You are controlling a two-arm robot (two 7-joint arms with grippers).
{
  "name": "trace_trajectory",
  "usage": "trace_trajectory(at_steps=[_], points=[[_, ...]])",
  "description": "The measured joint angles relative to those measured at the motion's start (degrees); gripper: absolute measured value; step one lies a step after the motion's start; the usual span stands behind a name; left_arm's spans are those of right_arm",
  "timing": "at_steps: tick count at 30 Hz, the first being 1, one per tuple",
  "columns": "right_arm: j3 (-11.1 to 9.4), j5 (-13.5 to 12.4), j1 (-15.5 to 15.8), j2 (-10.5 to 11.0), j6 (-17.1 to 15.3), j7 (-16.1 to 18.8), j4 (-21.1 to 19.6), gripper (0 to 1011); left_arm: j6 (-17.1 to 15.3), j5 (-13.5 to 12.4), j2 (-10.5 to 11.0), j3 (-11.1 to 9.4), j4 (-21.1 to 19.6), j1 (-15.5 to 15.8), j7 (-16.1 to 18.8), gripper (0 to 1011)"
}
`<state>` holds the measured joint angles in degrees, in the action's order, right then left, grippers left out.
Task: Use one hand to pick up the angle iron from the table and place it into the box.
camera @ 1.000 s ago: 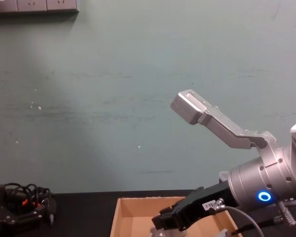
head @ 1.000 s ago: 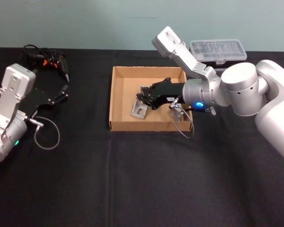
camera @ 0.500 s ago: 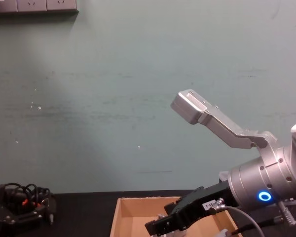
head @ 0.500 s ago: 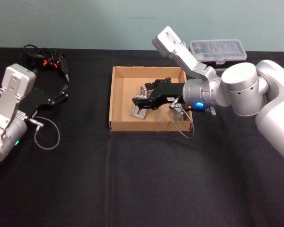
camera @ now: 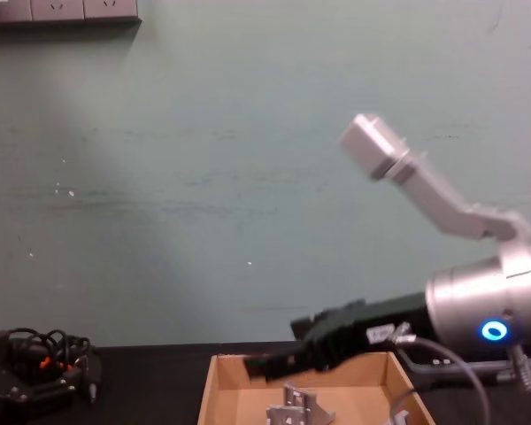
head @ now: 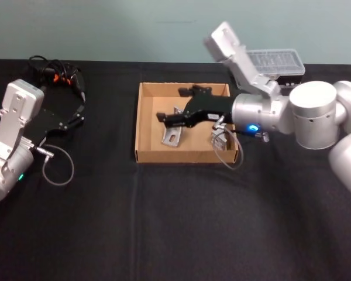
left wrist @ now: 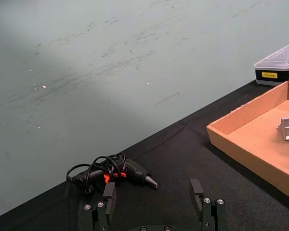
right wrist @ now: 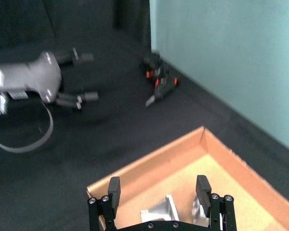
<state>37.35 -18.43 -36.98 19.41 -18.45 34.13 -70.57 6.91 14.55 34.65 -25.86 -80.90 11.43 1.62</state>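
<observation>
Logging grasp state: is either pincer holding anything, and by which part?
Nothing. The right pincer hangs open above the angle iron lying in the box; the left pincer is open.

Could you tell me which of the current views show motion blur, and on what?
Right wrist view: the left arm and the power tool behind it are smeared. Chest view: the right tool blurs at its tips, while the angle iron in the box stays sharp. Left wrist view: crisp throughout.
</observation>
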Motion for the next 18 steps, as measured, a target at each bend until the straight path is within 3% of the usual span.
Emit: trace_trajectory(at_steps=[8,12,18], points=[[-5.45,-4.22,5.97,3.21,4.74,-2.05,-7.64,1002,0.00,0.00,0.00,0.00,0.00,0.00,0.00,1000],[-9.17,-5.37,11.53,4.93,8.97,-6.79,-12.32,1002,0.00,0.00,0.00,0.00,0.00,0.00,0.00,1000],[-12.95,-2.64,18.51,5.84,13.33,-14.68,-15.70,1003,0.00,0.00,0.00,0.00,0.00,0.00,0.00,1000]])
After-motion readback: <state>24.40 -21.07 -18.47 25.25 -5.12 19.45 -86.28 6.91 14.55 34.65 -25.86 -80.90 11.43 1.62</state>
